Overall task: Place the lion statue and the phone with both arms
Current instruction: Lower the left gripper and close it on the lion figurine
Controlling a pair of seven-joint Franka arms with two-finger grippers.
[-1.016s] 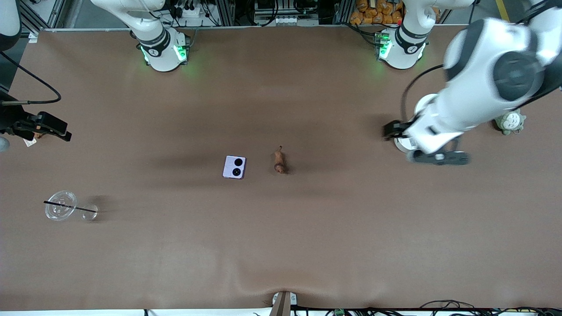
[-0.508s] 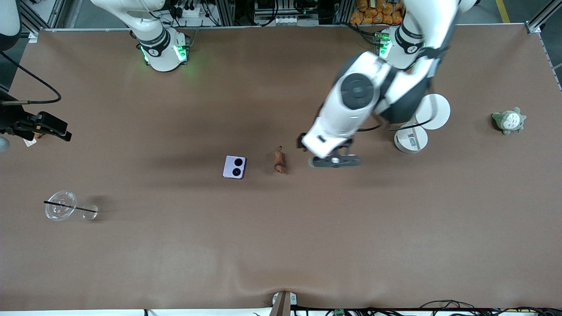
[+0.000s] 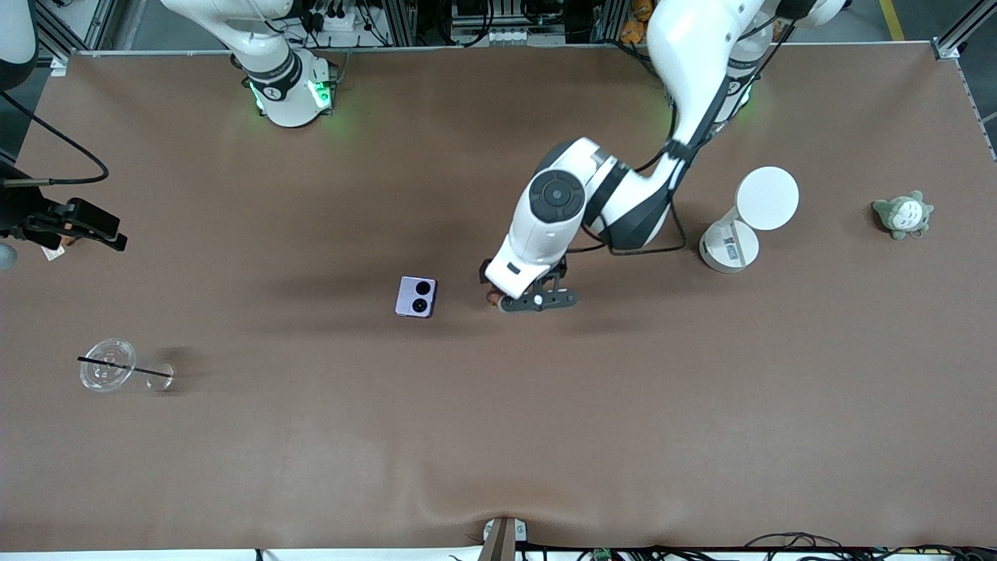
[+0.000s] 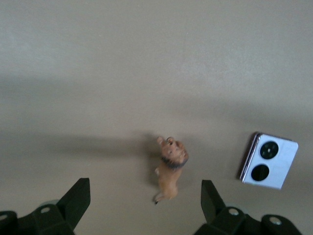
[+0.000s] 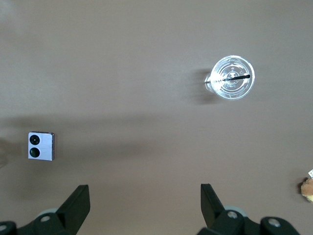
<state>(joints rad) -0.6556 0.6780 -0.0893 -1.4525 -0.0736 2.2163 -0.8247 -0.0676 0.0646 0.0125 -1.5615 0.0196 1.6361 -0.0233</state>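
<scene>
The lion statue (image 4: pixel 171 171) is a tiny orange-brown figurine with a darker mane that lies on the brown table. In the front view the left hand hides most of it (image 3: pixel 491 297). My left gripper (image 3: pixel 537 301) hangs just over it, open and empty. In the left wrist view (image 4: pixel 145 205) the lion lies between the two fingers, just ahead of the tips. The pale lilac phone (image 3: pixel 416 297) lies flat beside the lion toward the right arm's end and also shows in the left wrist view (image 4: pixel 270 160). My right gripper (image 5: pixel 145 203) is open and empty, high over the right arm's end (image 3: pixel 86 220). The right wrist view shows the phone (image 5: pixel 41 146).
A clear cup with a black straw (image 3: pixel 107 365) lies near the right arm's end and shows in the right wrist view (image 5: pixel 233 78). A white round container (image 3: pixel 740 230) and a grey-green plush (image 3: pixel 903 214) sit toward the left arm's end. A brown plush (image 5: pixel 307 189) lies below the right hand.
The left arm has swung from its end of the table toward the middle and come down over the lion. The right arm, lion and phone have not moved.
</scene>
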